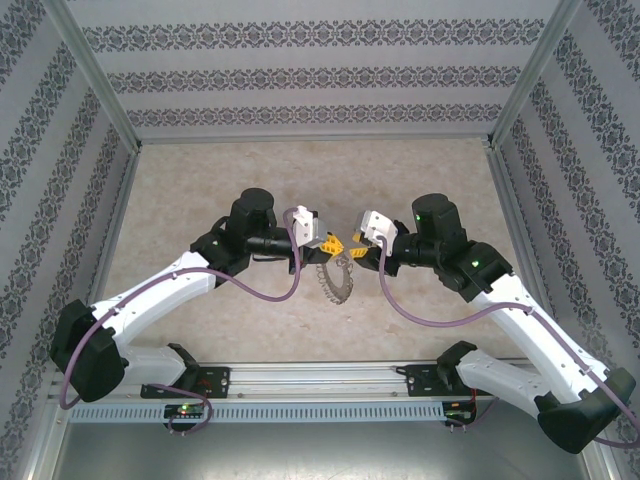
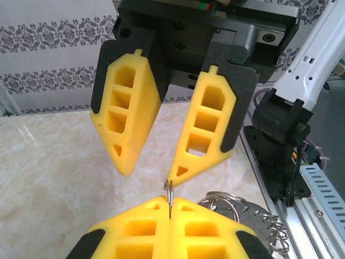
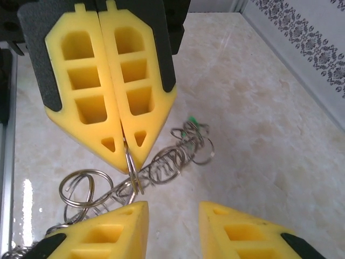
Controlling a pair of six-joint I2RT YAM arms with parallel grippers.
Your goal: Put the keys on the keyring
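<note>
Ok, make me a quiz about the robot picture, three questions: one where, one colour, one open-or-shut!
1. Where is the keyring? A near the table's middle; B back left corner; C on the metal rail.
2. What colour are the fingers? A blue; B yellow; C red.
3. The left gripper is: A wide open; B holding a cup; C shut on the keyring.
Answers: A, it sits centrally in the top view; B, all are yellow; C, its tips pinch a ring's wire.
</note>
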